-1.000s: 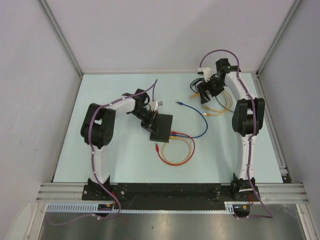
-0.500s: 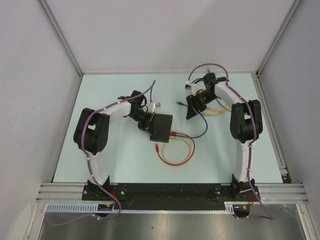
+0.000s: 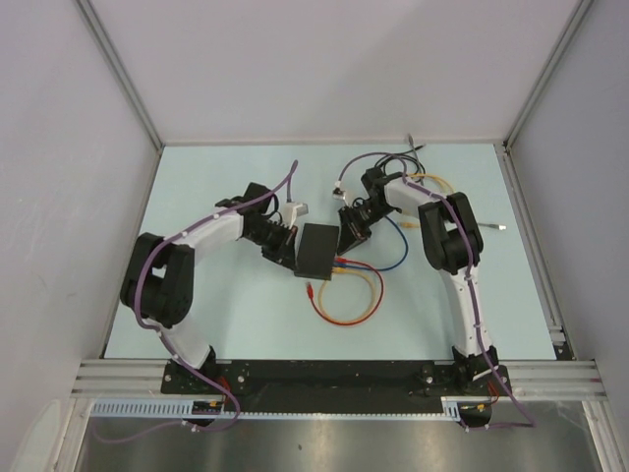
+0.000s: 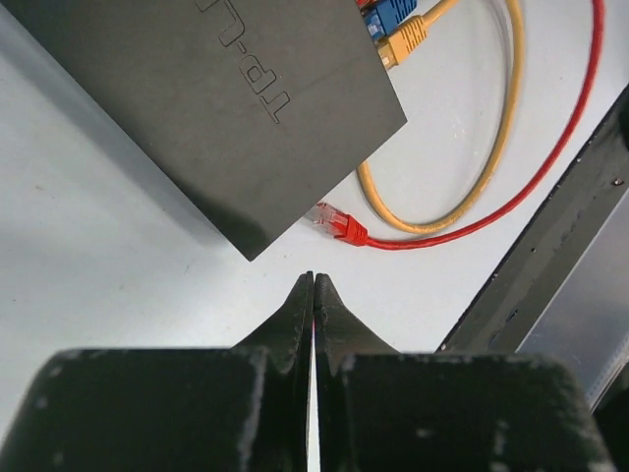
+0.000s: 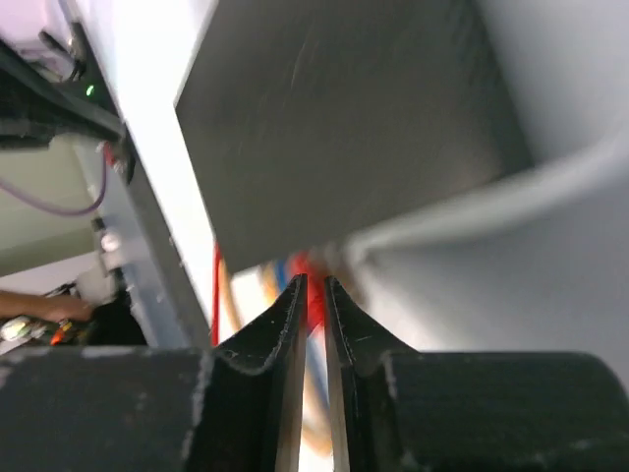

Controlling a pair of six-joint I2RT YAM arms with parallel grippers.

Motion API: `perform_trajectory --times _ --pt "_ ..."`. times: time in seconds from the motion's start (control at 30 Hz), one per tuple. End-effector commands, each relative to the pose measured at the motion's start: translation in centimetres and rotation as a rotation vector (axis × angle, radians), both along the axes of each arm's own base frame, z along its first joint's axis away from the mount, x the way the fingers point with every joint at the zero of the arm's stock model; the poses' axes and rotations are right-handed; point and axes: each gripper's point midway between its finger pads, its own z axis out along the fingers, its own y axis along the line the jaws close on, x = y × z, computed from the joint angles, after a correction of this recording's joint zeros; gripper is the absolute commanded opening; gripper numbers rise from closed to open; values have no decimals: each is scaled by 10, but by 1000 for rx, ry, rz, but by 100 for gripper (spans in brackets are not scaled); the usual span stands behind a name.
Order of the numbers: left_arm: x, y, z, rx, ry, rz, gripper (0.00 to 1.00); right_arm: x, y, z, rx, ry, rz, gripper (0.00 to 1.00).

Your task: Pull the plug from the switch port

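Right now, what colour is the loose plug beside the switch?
The loose plug is red; the left wrist view shows it best.

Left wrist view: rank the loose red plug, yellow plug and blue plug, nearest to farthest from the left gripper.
1. Loose red plug, lying just beyond the left gripper, by the switch corner.
2. Yellow plug, seated in the switch's edge, upper right.
3. Blue plug, next port beyond the yellow one.
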Motion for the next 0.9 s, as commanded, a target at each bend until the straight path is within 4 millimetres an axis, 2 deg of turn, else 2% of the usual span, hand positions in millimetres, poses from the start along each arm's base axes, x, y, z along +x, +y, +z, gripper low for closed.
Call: perform_trajectory --times 0.0,0.07,0.17,0.37,0.5,0.53,0.6,0.63,0.87 --pt "8 -7 4 -12 -62 -6 0 23 31 -8 12 -98 18 16" --pt "10 -5 0 3 -65 -6 0 24 32 -5 18 -99 15 18" --pt "16 -5 -6 15 -66 1 1 28 24 1 23 -96 -5 40" --pt "37 -12 -19 36 -45 2 1 26 6 -3 38 -35 -27 49" --pt "48 -15 -29 46 -13 -3 1 15 10 -1 66 -4 -1 49" --pt "48 -13 -38 69 9 1 0 14 12 -2 75 4 6 49" --pt "52 -11 -44 89 9 -2 0 8 18 -5 76 10 28 48" --pt "51 -8 -52 110 30 -2 0 7 20 -7 78 14 35 47" --pt "46 -5 -63 129 56 -8 0 -4 29 -18 81 27 87 42"
